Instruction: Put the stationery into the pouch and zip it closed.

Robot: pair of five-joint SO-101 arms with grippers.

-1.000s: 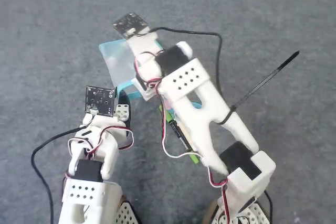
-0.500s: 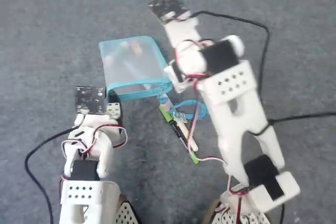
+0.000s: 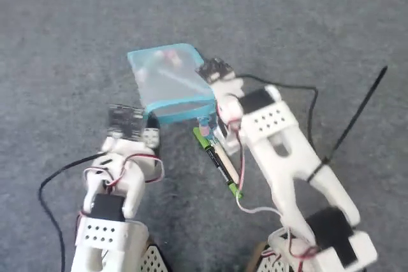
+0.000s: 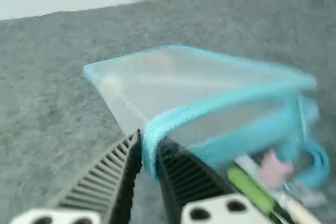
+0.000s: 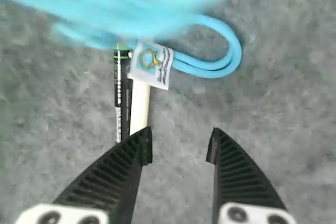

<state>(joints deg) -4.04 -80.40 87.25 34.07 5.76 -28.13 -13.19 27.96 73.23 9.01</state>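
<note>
We see a grey, flecked carpet (image 3: 64, 49). The pouch (image 3: 169, 84) is clear and frosted with turquoise zip edging; a pink piece (image 3: 171, 57) shows through its far side. Its loop (image 5: 220, 51) is turquoise too, and the tag (image 5: 152, 62) is white with a gold ring print. Near the pouch lie a black pen (image 5: 122, 98) with green ends and a cream pen (image 5: 139, 103). The left arm (image 3: 105, 234) and right arm (image 3: 280, 144) are white with black motors and red, white and black wires. The left gripper (image 4: 147, 145) and right gripper (image 5: 178, 142) are black and ribbed.
</note>
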